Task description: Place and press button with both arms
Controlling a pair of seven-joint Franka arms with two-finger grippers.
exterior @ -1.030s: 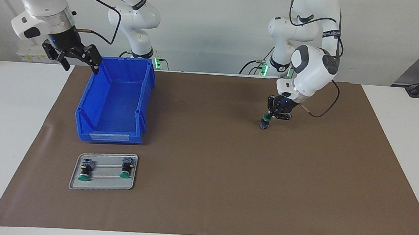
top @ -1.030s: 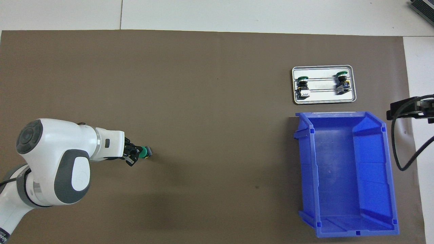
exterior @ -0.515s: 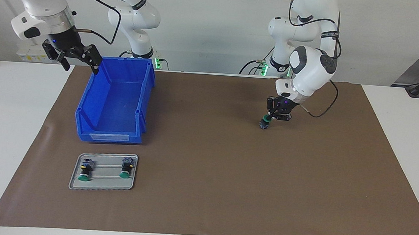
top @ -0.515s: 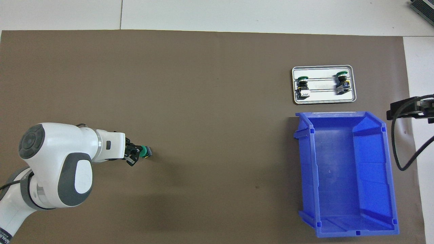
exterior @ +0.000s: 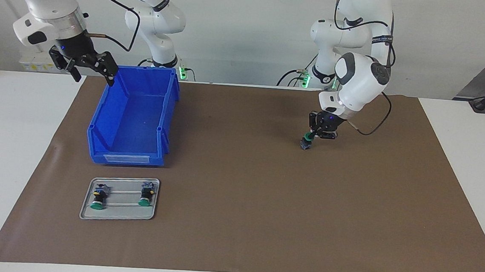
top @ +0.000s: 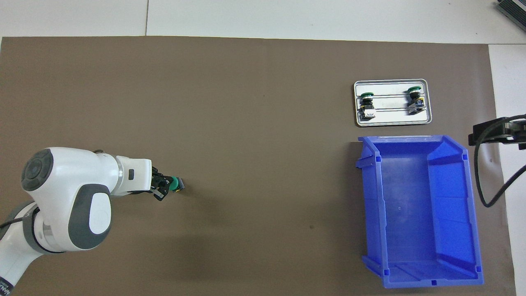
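Note:
The button [exterior: 305, 143] [top: 179, 185] stands on the brown mat toward the left arm's end of the table, its green cap tilted up toward the gripper. My left gripper [exterior: 311, 137] [top: 167, 189] is low over it and shut, with its fingertips against the green cap. My right gripper [exterior: 86, 66] [top: 493, 133] hangs open in the air and holds nothing. It is over the mat's edge, beside the corner of the blue bin farthest from the robots.
A blue bin [exterior: 98, 117] [top: 370, 205] sits empty at the right arm's end of the mat. Farther from the robots lies a metal tray [exterior: 117, 217] [top: 392, 122] holding two more green-capped buttons [exterior: 98, 198] [top: 367, 105].
The left arm's wrist and elbow have shifted slightly while its gripper stays at the button's cap. The right arm waits unmoved.

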